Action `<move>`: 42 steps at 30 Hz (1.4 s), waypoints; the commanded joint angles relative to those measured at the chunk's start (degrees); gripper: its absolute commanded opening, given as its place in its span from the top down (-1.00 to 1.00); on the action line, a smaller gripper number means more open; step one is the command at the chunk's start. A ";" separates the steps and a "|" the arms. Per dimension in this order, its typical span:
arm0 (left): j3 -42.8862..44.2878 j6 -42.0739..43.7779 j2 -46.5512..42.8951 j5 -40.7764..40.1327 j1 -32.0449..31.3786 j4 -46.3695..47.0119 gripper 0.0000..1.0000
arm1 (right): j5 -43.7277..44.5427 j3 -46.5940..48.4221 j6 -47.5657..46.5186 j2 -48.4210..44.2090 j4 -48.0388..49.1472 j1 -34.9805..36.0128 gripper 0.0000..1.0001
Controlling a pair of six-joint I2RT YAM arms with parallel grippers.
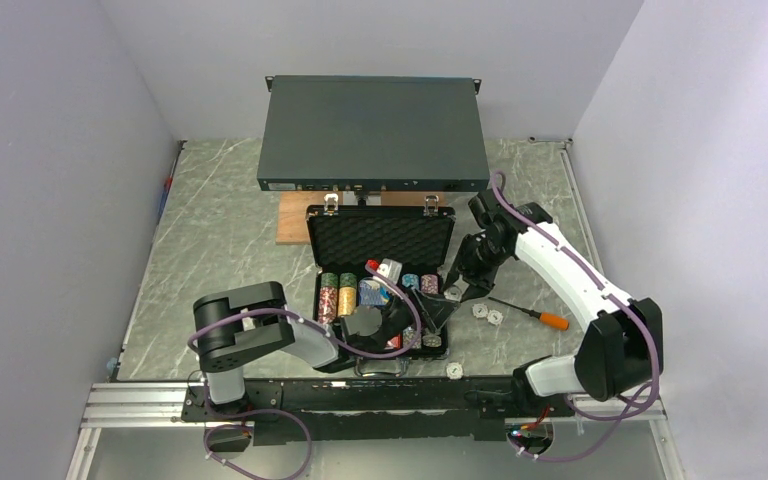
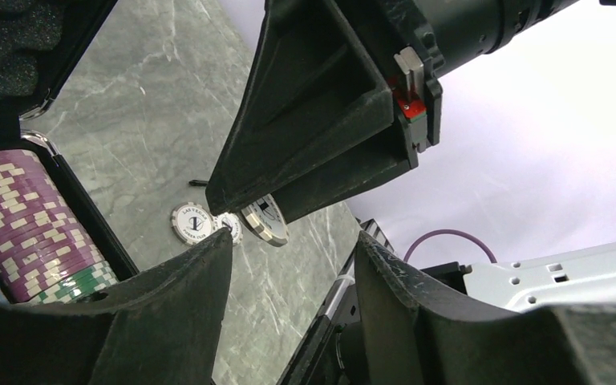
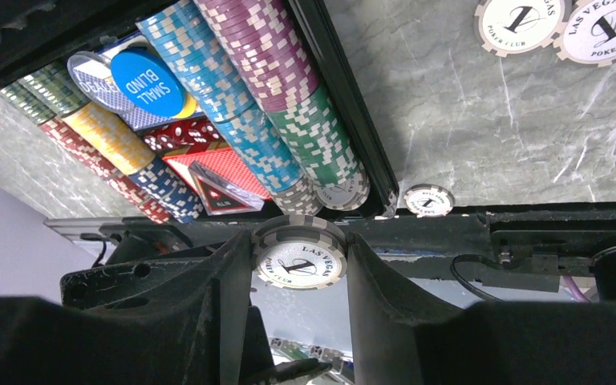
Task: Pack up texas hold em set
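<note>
**Right gripper (image 3: 298,234) clamped on one chip, left gripper (image 2: 295,237) agape**

Right gripper: both fingers press on the rim of a single grey-and-white poker chip (image 3: 299,261), its face reading "Las Vegas". The held chip sits by the right side of the briefcase (image 1: 317,262).

Left gripper: jaws apart, nothing between them. In its wrist view the right gripper's fingers sit just beyond its tips, with the held chip seen at a slant there.

Briefcase: open, mid-table toward the near edge. The foam-lined lid (image 1: 380,238) stands up on the far side. Chip rows lie side by side inside:
- the purple row (image 3: 253,44) is nearest the right wall and runs into green chips (image 3: 321,136);
- the blue-and-white row (image 3: 208,72) is next to it;
- the yellow row (image 3: 108,132) is further left.

Between the blue-and-white and yellow rows lie a blue "Small Blind" disc (image 3: 148,80), red dice (image 3: 178,135) and a red-backed card deck (image 3: 224,170).

Loose on the table (image 1: 220,230):
- one white chip (image 1: 480,311) and a second white chip (image 1: 495,318), touching or nearly so, lie between the case and the orange-handled screwdriver (image 1: 535,316);
- a third loose chip (image 1: 454,370) lies by the near edge.

Rack box (image 1: 372,135): dark grey, at the far edge just behind the lid. A wooden board (image 1: 292,222) shows under its left end.
</note>
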 commanded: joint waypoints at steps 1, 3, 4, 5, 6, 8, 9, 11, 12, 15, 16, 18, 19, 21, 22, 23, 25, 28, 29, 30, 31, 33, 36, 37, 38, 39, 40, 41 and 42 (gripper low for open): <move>2.24 -1.44 1.14 -0.23 0.31 0.86 -0.18 | -1.67 1.03 2.07 -2.18 -0.20 1.02 1.00; 2.56 -1.68 1.15 -0.67 0.26 0.30 -0.14 | -1.50 0.62 2.43 -2.48 -0.16 1.26 1.00; 2.74 -1.60 1.09 -0.90 0.30 -0.02 -0.13 | -1.47 0.42 2.67 -2.72 -0.07 1.34 1.00; 2.93 -1.42 1.02 -1.27 0.26 -0.33 -0.12 | -1.55 0.21 2.91 -2.77 0.11 1.51 1.00; 3.04 -1.25 0.95 -1.62 0.30 -0.82 -0.10 | -1.56 0.05 3.12 -2.89 0.28 1.67 1.00; 3.36 -1.27 0.77 -2.46 0.31 -2.04 -0.07 | -1.54 0.00 3.43 -3.09 0.47 1.92 1.00; 3.44 -1.32 0.81 -2.81 0.31 -2.43 -0.05 | -1.49 -0.15 3.53 -3.14 0.51 2.01 1.00; 3.24 -1.75 1.07 -3.50 0.39 -2.28 0.00 | -1.46 -0.26 3.63 -3.16 0.52 2.29 1.00; 3.09 -1.85 1.22 -3.74 0.39 -1.89 0.02 | -1.43 -0.41 3.62 -3.21 0.52 2.38 1.00; 2.84 -2.38 1.41 -4.57 0.57 -1.94 0.10 | -1.61 -1.06 3.95 -3.58 0.95 2.57 1.00; 2.81 -2.12 1.45 -4.83 0.57 -2.03 0.12 | -1.67 -1.39 4.06 -3.75 1.11 2.71 1.00; 2.81 -1.90 1.52 -5.23 0.57 -2.13 0.16 | -1.92 -2.10 4.35 -4.09 1.39 2.86 1.00; 2.81 -1.68 1.72 -5.30 0.57 -1.83 0.19 | -1.95 -2.33 4.36 -4.18 1.54 3.01 1.00; 2.80 -0.97 2.04 -5.19 0.57 -0.49 0.29 | -2.01 -2.65 4.42 -4.56 1.70 3.12 1.00; 2.70 -0.38 2.20 -5.10 0.57 0.43 0.40 | -1.82 -2.81 4.50 -4.87 1.76 3.22 1.00; 2.45 0.28 2.24 -5.06 0.61 1.37 0.51 | -1.76 -3.00 4.51 -5.25 2.00 3.19 1.00; 1.85 1.36 2.14 -5.00 0.57 2.65 0.73 | -2.10 -3.97 4.01 -6.62 3.48 3.18 1.00; 0.86 2.42 1.01 -4.78 0.62 1.60 1.00 | -1.66 -5.59 3.02 -8.84 6.29 3.25 1.00; 0.28 3.07 0.18 -4.32 0.57 0.62 1.00 | -1.65 -6.09 2.04 -9.44 7.05 3.32 0.88; -0.54 4.26 -1.07 -3.82 0.64 -1.07 1.00 | -1.60 -6.62 0.44 -10.11 7.90 3.23 0.58; -1.40 5.33 -2.78 -3.01 0.66 -3.79 1.00 | -0.89 -6.86 -1.26 -10.89 8.13 3.19 0.26; -2.62 8.37 -7.52 1.54 1.60 -11.06 1.00 | 4.28 -6.88 -5.08 -13.10 7.17 2.93 -0.37; -0.36 18.74 -15.50 9.76 2.24 -30.73 1.00 | 11.27 -7.25 -10.44 -18.33 6.31 1.65 -0.88; 1.07 21.68 -17.92 11.75 2.17 -39.15 1.00 | 13.65 -7.78 -11.69 -20.69 6.27 0.93 -0.98; 2.04 24.36 -19.97 13.21 2.17 -45.38 1.00 | 15.68 -8.28 -12.80 -23.16 6.31 0.33 -0.99; 2.22 27.30 -22.23 13.40 2.03 -50.77 1.00 | 17.34 -9.14 -14.21 -25.60 6.61 -0.13 -1.00; 2.42 30.18 -23.71 13.33 1.84 -53.59 1.00 | 19.01 -9.67 -14.71 -28.00 6.92 -0.43 -1.00; 2.91 33.78 -24.66 13.45 1.76 -55.89 1.00 | 20.74 -10.18 -14.38 -30.00 6.85 -0.70 -1.00; 3.69 37.17 -25.28 13.57 1.65 -58.21 1.00 | 21.37 -10.62 -14.02 -31.92 7.48 -0.88 -1.00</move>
